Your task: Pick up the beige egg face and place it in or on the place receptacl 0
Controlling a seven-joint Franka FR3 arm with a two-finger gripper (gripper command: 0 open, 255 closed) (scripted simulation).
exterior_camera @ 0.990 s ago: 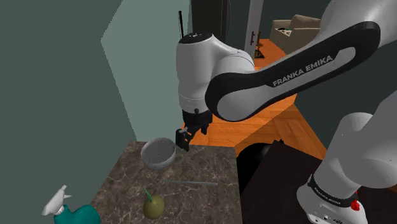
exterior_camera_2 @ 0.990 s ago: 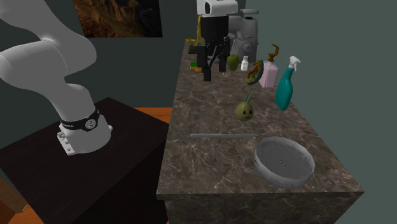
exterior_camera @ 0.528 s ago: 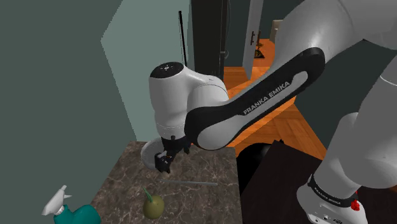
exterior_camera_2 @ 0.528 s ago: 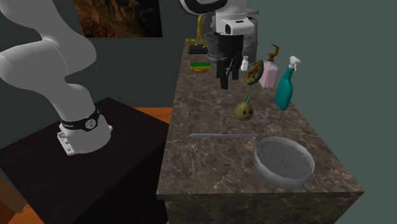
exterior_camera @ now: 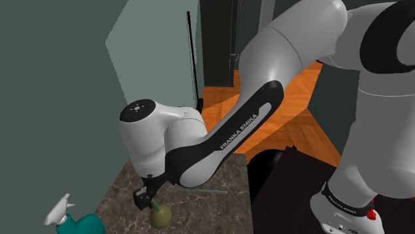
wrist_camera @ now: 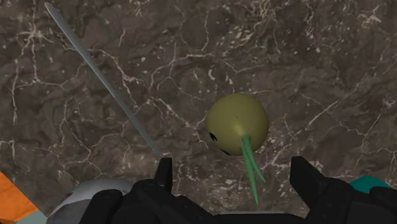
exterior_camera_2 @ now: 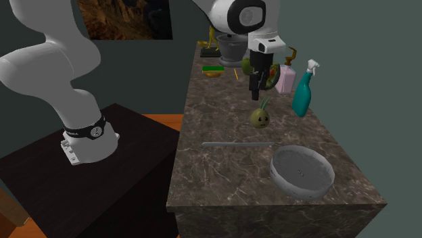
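The egg face (wrist_camera: pixel 236 124) is an olive-beige ball with a dark face and a green sprout, resting on the dark marble counter (wrist_camera: pixel 305 57). In the wrist view it lies just ahead of my open gripper (wrist_camera: pixel 234 179), untouched by the fingers, whose tips (wrist_camera: pixel 164 175) stand wide apart. The second exterior view shows the gripper (exterior_camera_2: pixel 255 84) hanging above the egg face (exterior_camera_2: pixel 260 117), a little farther along the counter. A grey bowl (exterior_camera_2: pixel 301 171) sits near the counter's front end. From the shoulder view the gripper (exterior_camera: pixel 141 199) is just left of the egg face (exterior_camera: pixel 160 215).
A thin grey rod (exterior_camera_2: pixel 237 144) lies on the counter between egg face and bowl. A teal spray bottle (exterior_camera_2: pixel 302 93), a pink bottle (exterior_camera_2: pixel 285 80) and several small items stand along the wall side. The counter edge (exterior_camera_2: pixel 182 135) drops toward the stand.
The arm has swung away from the bowl end and lowered along the counter; the gripper now hangs over the egg face. The egg face, rod and bowl have not moved.
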